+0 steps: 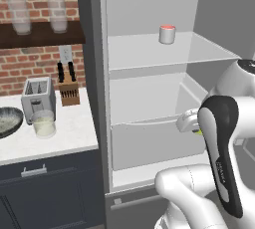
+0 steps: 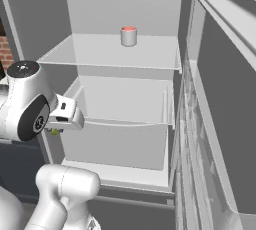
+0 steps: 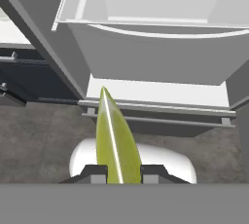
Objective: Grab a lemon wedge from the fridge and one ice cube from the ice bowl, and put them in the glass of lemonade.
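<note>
hand view: gripper (image 3: 119, 172) clamps lemon wedge (image 3: 115, 138) outside fridge (image 3: 155, 52); keep the squeeze steady while swinging toward glass of lemonade (image 1: 43, 123).

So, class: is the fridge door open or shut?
Open: the fridge shows its white shelves, with the door swung wide at the right.

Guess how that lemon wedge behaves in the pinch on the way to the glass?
The lemon wedge is thin and tapered, so it may pivot between the gripper fingers. Its glossy skin looks slippery; it could slide out. Tiny, so probably very light.
</note>
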